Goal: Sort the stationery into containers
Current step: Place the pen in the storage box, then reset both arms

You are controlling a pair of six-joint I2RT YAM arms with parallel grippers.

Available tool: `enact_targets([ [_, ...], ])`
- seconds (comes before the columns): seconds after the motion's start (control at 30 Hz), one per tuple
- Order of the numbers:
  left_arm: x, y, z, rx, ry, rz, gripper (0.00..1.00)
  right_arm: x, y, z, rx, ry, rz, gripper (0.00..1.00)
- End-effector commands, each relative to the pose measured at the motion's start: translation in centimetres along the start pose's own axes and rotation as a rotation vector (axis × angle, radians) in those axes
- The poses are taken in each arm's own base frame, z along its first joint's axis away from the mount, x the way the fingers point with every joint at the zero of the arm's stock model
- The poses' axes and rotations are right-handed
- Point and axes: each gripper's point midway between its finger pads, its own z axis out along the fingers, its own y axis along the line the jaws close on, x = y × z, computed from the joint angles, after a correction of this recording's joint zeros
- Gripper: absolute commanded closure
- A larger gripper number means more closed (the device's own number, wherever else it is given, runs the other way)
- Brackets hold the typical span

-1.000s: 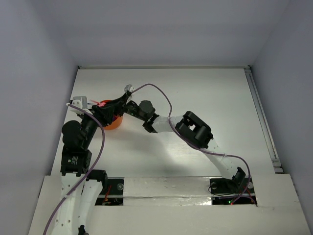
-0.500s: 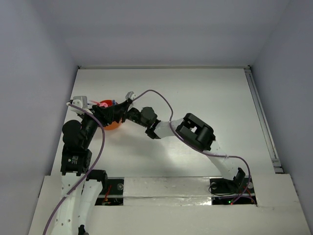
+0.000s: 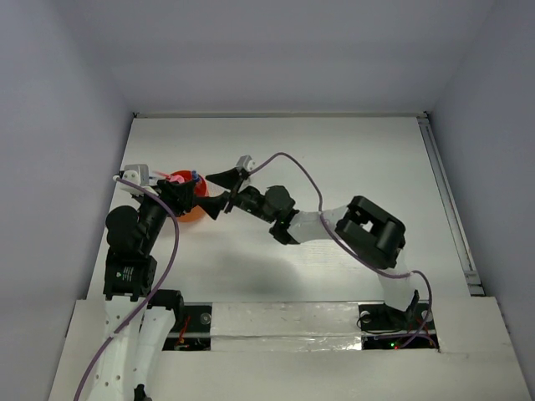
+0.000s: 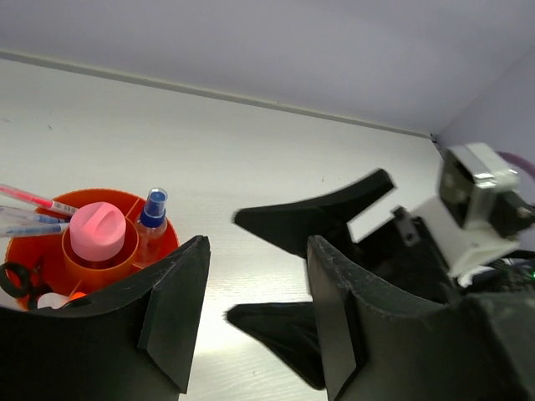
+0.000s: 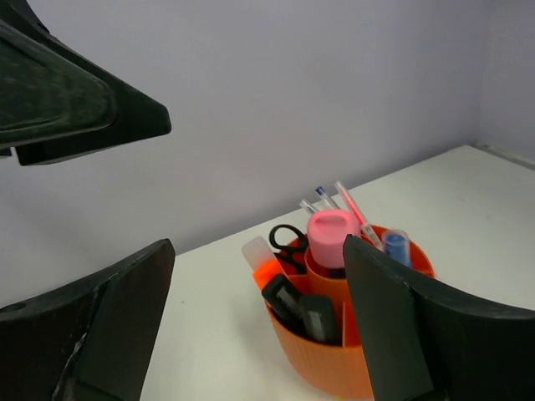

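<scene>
Right gripper: we see jaws spread wide, empty, just beside the orange holder
Left gripper: fingers parted, nothing between, also beside the orange holder
Inside the orange holder: pink-capped bottle, scissors, pens, all upright

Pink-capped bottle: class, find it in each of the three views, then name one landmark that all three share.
Top external: the pink-capped bottle is a small pink spot at left of centre.
Left wrist: the bottle is at lower left, seen from above.
Right wrist: the bottle stands upright, right of centre.
Shared landmark: the orange holder that holds it.
</scene>
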Motion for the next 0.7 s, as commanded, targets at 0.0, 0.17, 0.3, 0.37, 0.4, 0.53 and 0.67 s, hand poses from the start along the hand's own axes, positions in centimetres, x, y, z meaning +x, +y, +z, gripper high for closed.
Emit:
enact_targets([
  [0.0,-2.9,-1.3,-0.5,0.037,-0.088,0.026,0.53,-4.6,-0.6,-2.4,0.106,-0.119,-0.036,0.12],
  [0.17,-3.0,-1.5,-0.4,0.055,-0.089,0.011,0.51,-10.2,-5.2,-9.7,0.469,-0.328,-0.077,0.14],
  [0.3,-3.3,-2.3,-0.2,0.099,-0.102,0.000,0.44,-15.1,-8.5,-17.1,0.799,-0.476,-0.151,0.00],
  [0.37,-3.6,-3.4,-0.4,0.152,-0.102,-0.011,0.37,-16.4,-9.6,-19.2,0.929,-0.432,-0.269,0.00],
  [0.4,-3.9,-3.8,-0.6,0.170,-0.111,-0.011,0.30,-17.8,-10.0,-20.7,1.015,-0.442,-0.281,0.00],
  [0.53,-6.4,-6.1,-1.5,0.257,-0.170,-0.029,0.01,-20.3,-10.5,-24.1,1.190,-0.396,-0.418,0.00],
  [0.67,-7.6,-7.1,-1.7,0.298,-0.203,-0.049,0.01,-21.5,-9.9,-25.4,1.188,-0.407,-0.431,0.00],
])
